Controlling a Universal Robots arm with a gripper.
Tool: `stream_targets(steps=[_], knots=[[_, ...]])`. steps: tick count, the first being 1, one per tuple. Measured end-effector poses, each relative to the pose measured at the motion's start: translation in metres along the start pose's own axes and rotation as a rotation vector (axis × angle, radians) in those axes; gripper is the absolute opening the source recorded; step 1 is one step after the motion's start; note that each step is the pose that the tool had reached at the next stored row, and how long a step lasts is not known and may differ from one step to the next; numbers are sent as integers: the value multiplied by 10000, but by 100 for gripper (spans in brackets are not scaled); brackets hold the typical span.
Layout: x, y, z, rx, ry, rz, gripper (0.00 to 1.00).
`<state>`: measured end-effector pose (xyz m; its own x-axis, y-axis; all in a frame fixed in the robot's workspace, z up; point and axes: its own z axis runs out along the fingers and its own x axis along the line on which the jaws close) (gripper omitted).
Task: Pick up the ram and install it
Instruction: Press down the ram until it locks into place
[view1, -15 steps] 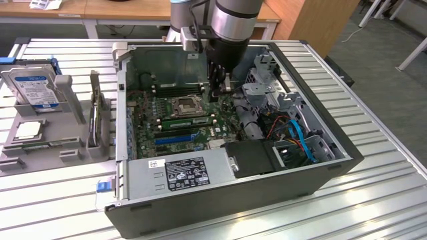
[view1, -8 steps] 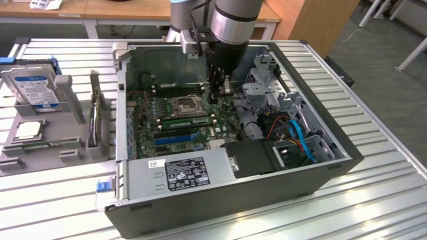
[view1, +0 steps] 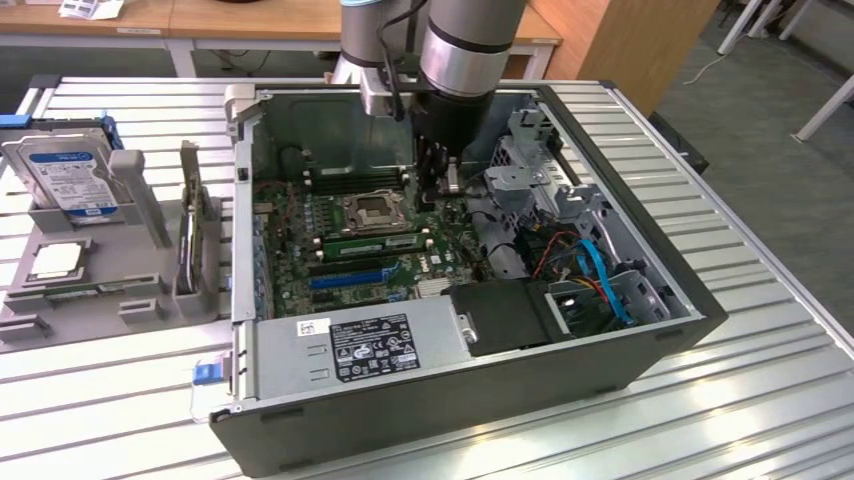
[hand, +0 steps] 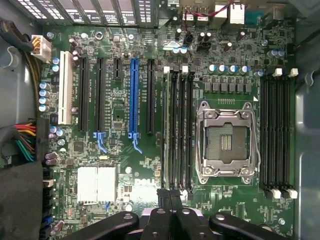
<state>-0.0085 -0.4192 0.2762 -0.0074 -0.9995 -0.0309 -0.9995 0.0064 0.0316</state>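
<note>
Fingers pressed together, nothing between them, as I read it; the gripper hangs inside the open computer case over the motherboard; the ram (green, edge up) stands in a slot on the near side of the CPU socket, its end just beside my fingertips; hard drive stands outside, at the exterior view's left.

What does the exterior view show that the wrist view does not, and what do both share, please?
Exterior view: the hard drive beside the case, the power supply, the blue cables. Wrist view: the white expansion slot and a red-and-yellow wire bundle. Both: the shut gripper, the empty CPU socket and the blue slot.
</note>
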Motion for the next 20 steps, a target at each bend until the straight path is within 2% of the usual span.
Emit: stream_targets(steps=[20], knots=[[5,-5,173,0,0,0,10]])
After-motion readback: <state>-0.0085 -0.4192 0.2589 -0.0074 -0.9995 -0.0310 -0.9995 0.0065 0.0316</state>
